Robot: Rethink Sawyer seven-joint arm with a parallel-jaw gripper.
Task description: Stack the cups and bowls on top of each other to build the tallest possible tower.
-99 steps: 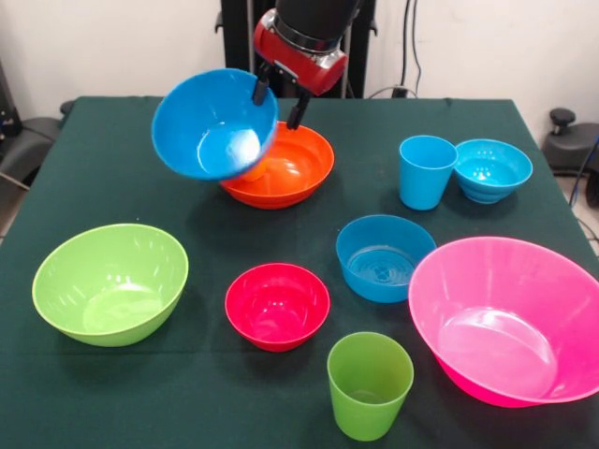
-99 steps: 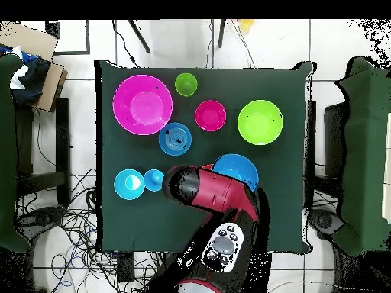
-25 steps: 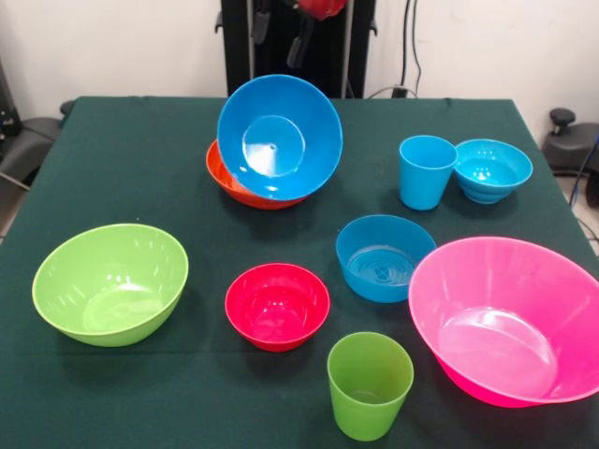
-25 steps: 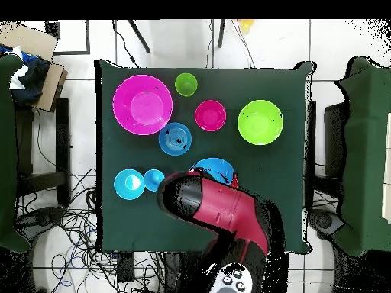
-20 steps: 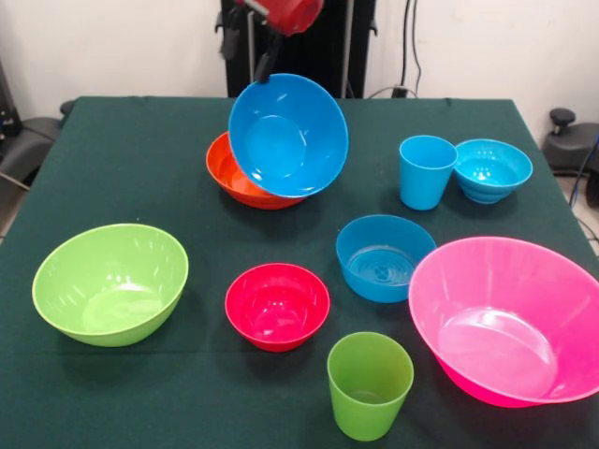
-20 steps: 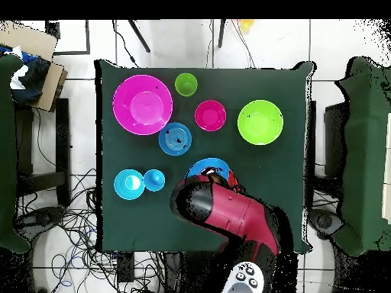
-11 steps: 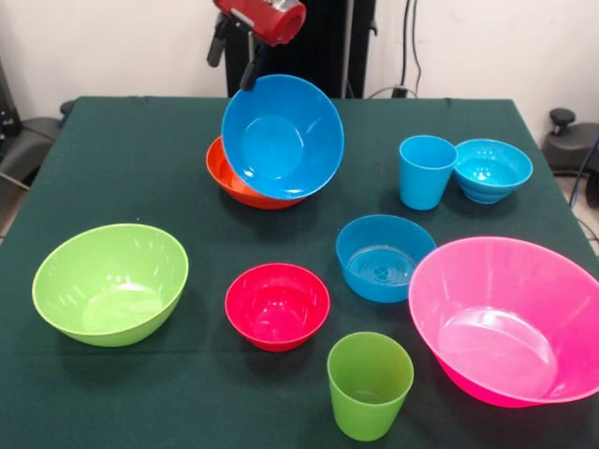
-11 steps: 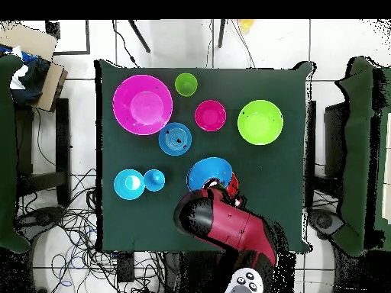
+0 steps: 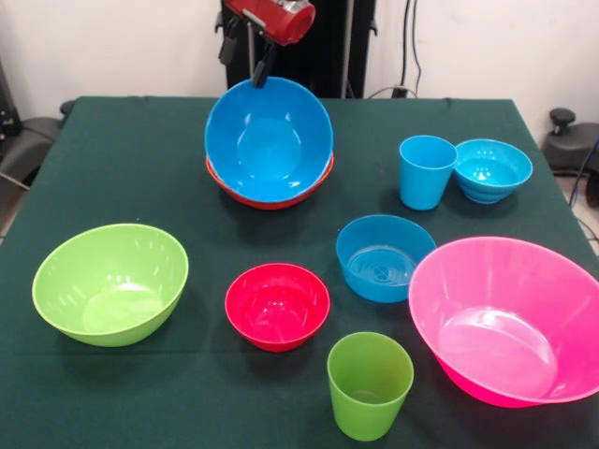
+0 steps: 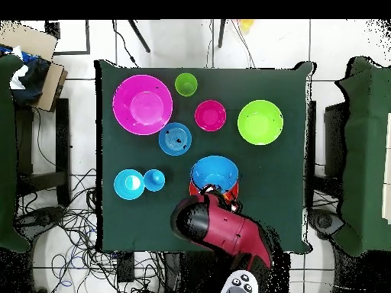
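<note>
Hanging above the far rim of the large blue bowl, the gripper has its two dark fingers spread apart with nothing between them; whether the lower fingertip touches the bowl's rim cannot be told. That bowl sits inside the wide orange bowl, tilted a little toward the near side, so that only a strip of orange rim shows under it, on its near and right sides. From overhead the red arm covers part of this pair.

To the right on the green desk stands the light blue cup, upright and just beside the small turquoise bowl. Nearer the middle lies the medium blue bowl, its right edge close against the large pink bowl, which reaches the desk's near right corner. The small red bowl sits left of the medium blue one, well apart from the lime green bowl at the near left. The green cup stands upright at the near edge, between the red and pink bowls. Every bowl is mouth up.
</note>
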